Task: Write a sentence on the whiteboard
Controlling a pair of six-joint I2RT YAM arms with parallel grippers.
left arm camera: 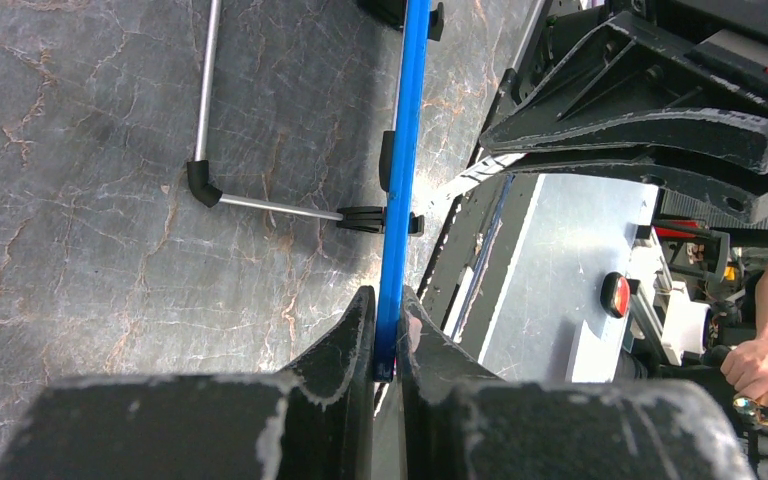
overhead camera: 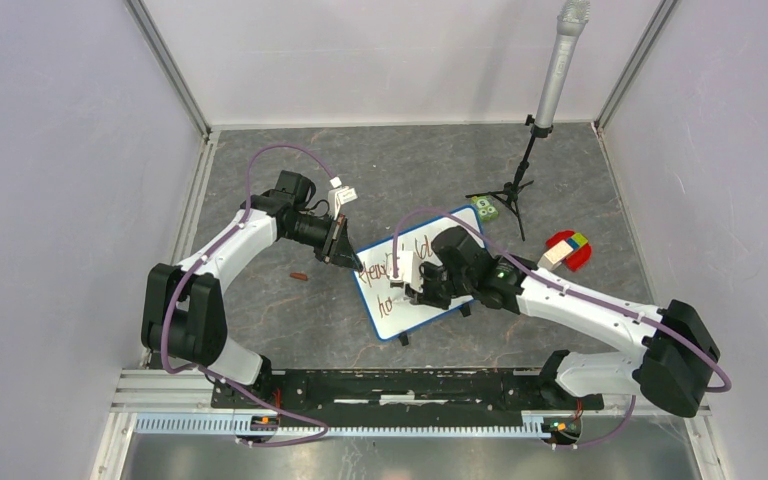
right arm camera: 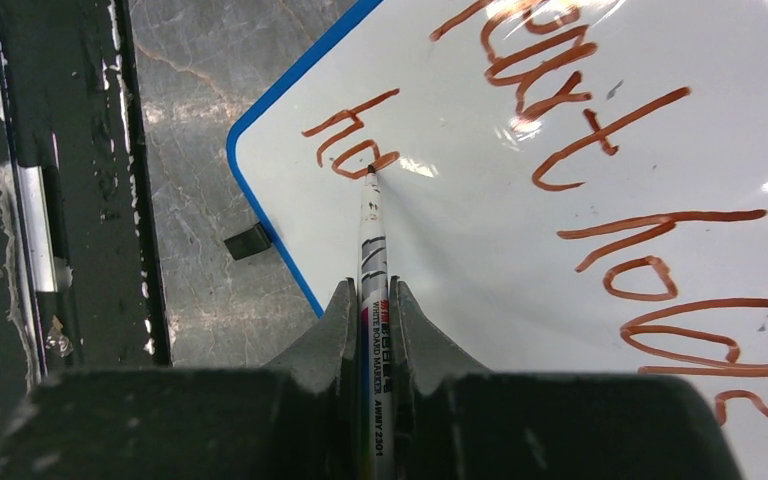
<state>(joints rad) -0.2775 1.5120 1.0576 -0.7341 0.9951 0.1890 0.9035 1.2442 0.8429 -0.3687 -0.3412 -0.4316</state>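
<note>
Two grips: left pincer clamped on board edge; right pincer clamped on marker, tip touching board ahead.

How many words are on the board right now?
3. "Heart" and "holds" on the first line; a third, only "ho" so far, on the second line at the marker tip. The wrist view crops the board, so more could be hidden.

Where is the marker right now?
Right wrist view: the marker is clamped in the right gripper, its tip on the whiteboard beside the letters "ho".
</note>
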